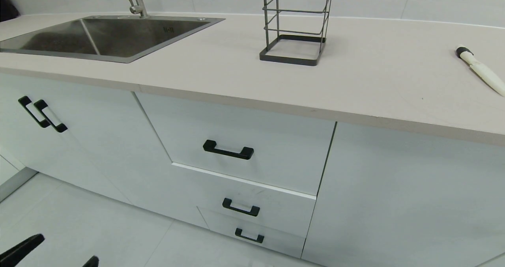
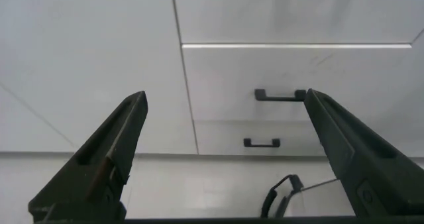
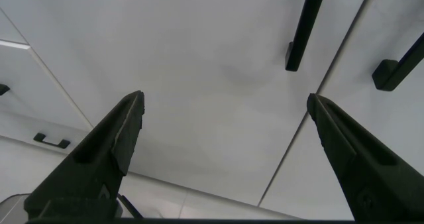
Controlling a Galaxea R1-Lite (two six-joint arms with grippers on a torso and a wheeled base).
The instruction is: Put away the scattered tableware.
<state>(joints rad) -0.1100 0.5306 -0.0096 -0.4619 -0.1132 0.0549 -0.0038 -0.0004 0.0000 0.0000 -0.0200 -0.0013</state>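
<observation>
**Utensil lies above and to the right of both hands**

The white-handled utensil (image 1: 479,70) lies at the right end of the worktop (image 1: 375,73), well apart from the wire rack (image 1: 294,26) in the middle. Its long axis runs diagonally, with the black-capped end to the far left. The near-right end is cut off at the frame edge, so I cannot tell what kind of utensil it is. The left hand (image 2: 225,98) and right hand (image 3: 225,98) are both spread and empty, low before the cabinet fronts (image 1: 386,188). The right arm is probably the nearer.
</observation>
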